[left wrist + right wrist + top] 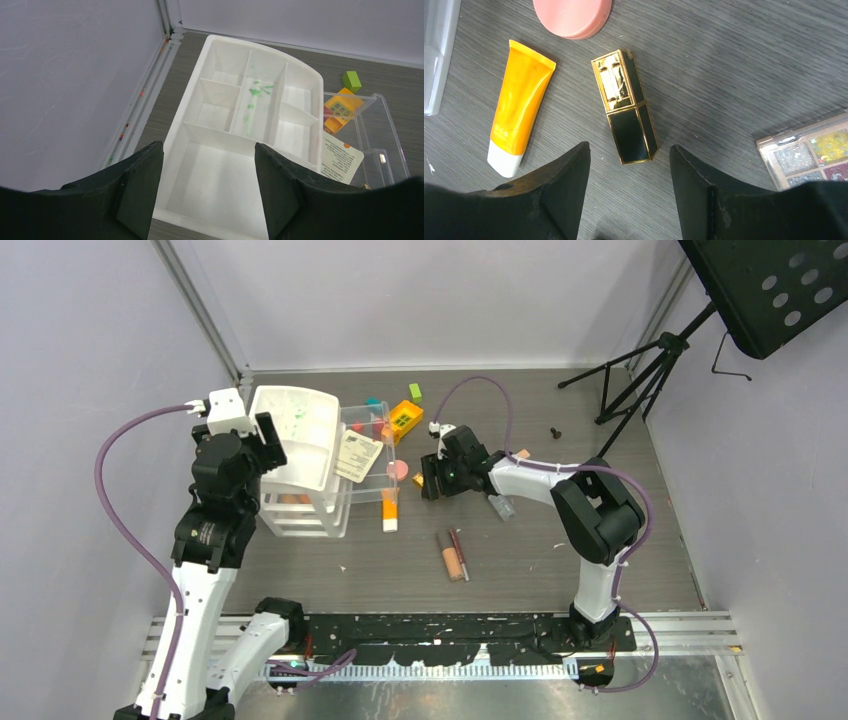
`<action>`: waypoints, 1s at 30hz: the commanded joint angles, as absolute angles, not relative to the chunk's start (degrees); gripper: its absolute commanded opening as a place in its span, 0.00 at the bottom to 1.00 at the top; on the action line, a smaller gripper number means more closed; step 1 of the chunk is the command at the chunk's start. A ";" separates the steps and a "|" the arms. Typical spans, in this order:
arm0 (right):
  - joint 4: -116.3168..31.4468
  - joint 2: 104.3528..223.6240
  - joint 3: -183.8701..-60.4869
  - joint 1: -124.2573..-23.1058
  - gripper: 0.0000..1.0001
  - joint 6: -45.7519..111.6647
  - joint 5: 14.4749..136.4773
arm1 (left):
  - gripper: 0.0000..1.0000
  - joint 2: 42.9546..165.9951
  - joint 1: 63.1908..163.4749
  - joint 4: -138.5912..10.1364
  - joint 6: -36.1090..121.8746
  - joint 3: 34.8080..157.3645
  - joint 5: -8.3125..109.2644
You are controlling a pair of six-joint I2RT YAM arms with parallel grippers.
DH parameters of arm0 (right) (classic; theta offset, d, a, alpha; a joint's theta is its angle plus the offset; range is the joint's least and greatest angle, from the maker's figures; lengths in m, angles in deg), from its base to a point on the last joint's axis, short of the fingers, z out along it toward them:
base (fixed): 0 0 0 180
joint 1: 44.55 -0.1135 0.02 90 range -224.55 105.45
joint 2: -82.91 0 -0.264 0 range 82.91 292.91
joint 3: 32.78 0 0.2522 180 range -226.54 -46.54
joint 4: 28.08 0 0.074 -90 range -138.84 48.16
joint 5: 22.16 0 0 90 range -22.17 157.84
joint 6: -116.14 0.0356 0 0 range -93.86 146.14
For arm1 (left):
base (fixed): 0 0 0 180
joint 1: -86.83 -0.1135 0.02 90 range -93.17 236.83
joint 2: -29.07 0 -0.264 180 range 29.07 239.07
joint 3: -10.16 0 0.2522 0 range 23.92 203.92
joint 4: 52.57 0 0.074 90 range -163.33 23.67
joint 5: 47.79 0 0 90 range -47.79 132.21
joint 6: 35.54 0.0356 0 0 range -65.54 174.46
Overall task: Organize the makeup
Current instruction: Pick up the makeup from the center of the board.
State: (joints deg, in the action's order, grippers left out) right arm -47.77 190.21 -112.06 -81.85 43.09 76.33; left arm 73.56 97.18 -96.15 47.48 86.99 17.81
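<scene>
A gold-black lipstick (626, 107) lies flat on the table, its near end just between the tips of my open right gripper (628, 150), touching neither finger. Left of it lies an orange tube with a white cap (519, 107), and beyond it a round pink compact (572, 15). An eyeshadow palette (809, 155) shows at the right edge. From above, the right gripper (432, 480) hangs beside the orange tube (389, 510). A beige tube (451, 555) and a red pencil (461, 552) lie nearer the bases. My left gripper (209, 147) stands open above the white divided tray (215, 45), holding nothing.
The white tray (300, 410) sits on clear stacked drawers (330, 510), with a printed leaflet (357, 455) on them. A yellow toy brick (404, 420) and a green block (415, 392) lie behind. A black tripod (640, 370) stands at the back right. Walls close in on both sides.
</scene>
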 commanded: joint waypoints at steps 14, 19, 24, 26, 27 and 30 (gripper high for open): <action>-48.37 186.43 -111.80 -82.40 0.63 48.75 69.05 | 0.69 73.37 96.77 -93.44 48.05 86.67 17.35; -47.94 185.12 -110.44 -84.11 0.61 60.28 68.51 | 0.68 73.37 96.76 -93.55 47.91 86.67 17.56; -46.22 184.13 -108.85 -89.03 0.61 67.54 62.33 | 0.68 73.28 96.77 -93.56 47.89 86.59 17.40; -44.00 184.09 -108.18 -89.75 0.61 68.83 63.81 | 0.69 73.34 96.76 -93.51 47.79 86.67 17.49; -43.04 184.51 -108.23 -89.75 0.61 69.39 65.24 | 0.68 73.36 96.76 -93.57 47.74 86.62 17.66; -42.05 186.57 -109.51 -89.77 0.62 70.70 68.64 | 0.68 73.45 96.77 -93.57 47.69 86.59 17.97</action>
